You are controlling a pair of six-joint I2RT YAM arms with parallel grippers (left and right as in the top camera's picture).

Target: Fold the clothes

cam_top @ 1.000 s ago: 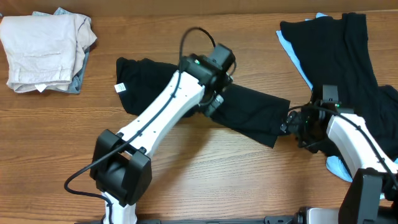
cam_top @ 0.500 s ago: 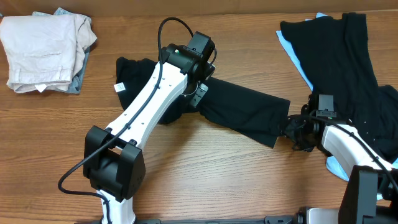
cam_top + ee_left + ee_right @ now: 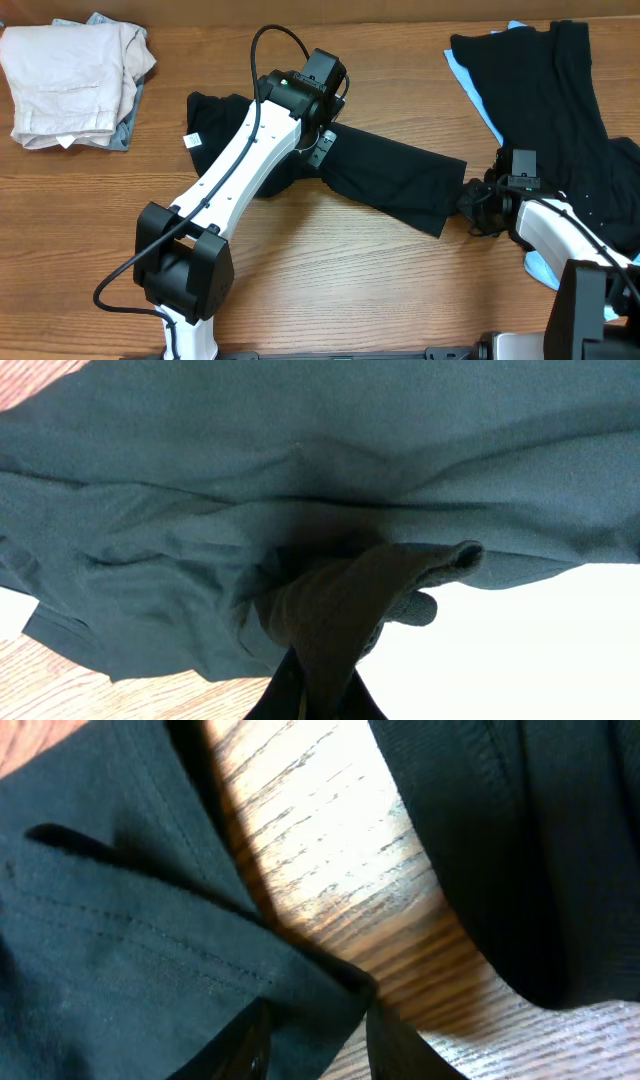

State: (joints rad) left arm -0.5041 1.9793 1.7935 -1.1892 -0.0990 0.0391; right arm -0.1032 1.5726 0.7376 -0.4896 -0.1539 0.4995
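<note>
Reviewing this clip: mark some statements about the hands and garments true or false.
1. The left hand is shut on a bunch of the black T-shirt. True.
2. The right hand hangs over the beige stack. False: it is at the T-shirt's corner farthest from the white label.
3. The T-shirt is folded into a neat square. False: it lies stretched and rumpled across the table.
4. A white label shows at one end of the T-shirt. True.
5. Another black garment lies over a light-blue one. True.
</note>
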